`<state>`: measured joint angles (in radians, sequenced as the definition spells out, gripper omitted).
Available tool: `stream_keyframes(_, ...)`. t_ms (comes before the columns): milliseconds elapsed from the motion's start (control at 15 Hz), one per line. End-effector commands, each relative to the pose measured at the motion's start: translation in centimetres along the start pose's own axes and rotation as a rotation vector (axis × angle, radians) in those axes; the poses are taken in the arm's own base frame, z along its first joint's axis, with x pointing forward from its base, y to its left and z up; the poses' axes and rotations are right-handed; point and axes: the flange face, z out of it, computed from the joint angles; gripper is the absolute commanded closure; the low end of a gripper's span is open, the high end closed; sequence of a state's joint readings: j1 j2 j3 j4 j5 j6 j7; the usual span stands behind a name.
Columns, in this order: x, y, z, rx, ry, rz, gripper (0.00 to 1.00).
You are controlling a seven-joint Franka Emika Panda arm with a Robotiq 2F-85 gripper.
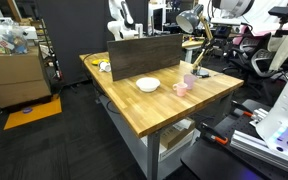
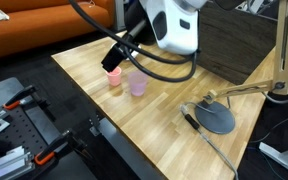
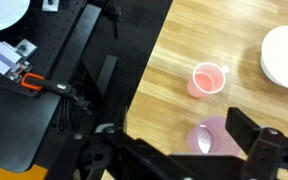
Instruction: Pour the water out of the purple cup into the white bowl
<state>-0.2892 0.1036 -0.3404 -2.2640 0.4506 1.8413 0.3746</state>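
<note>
Wrist view shows the wooden table (image 3: pixel 174 60), the white bowl (image 3: pixel 284 55) beyond and to one side of the gripper (image 3: pixel 174 140) with its wide-open, empty fingers (image 3: pixel 269 150), the purple cup (image 3: pixel 210 136) standing well below them, and the pink cup (image 3: pixel 206 79) beside it.

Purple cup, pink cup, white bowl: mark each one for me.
purple cup (image 3: pixel 212 138), wrist view, middle of its visible body
pink cup (image 3: pixel 207 79), wrist view, inside its open mouth
white bowl (image 1: pixel 148 85), in an exterior view, its bare inside

The purple cup (image 3: pixel 210 135) is lilac, the other cup (image 3: pixel 207 79) pink, the bowl (image 3: pixel 284 57) plain white, the table (image 3: pixel 174 40) honey-brown.
</note>
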Motion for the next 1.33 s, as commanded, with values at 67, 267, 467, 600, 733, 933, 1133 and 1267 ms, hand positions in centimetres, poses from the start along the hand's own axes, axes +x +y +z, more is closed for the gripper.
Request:
stream_keyframes(67,2.6,0.4,0.6,0.03,-0.028,0.079,0.0)
stream_keyframes(267,3.1,-0.1,0.6,0.035,-0.033,0.106,0.0)
stream_keyframes(467,3.0,-0.2,0.4,0.037,-0.032,0.108,0.0)
stream_keyframes(600,3.6,-0.9,1.3,0.047,-0.071,0.137,0.0)
stream_keyframes(733,4.5,-1.4,2.3,0.071,-0.154,0.18,0.0)
stream_keyframes(933,6.3,-1.9,4.1,0.097,-0.222,0.241,0.0)
stream_keyframes(1133,8.5,-2.0,5.5,0.117,-0.275,0.304,0.0)
stream_keyframes(1267,9.5,-2.1,6.2,0.131,-0.314,0.32,0.0)
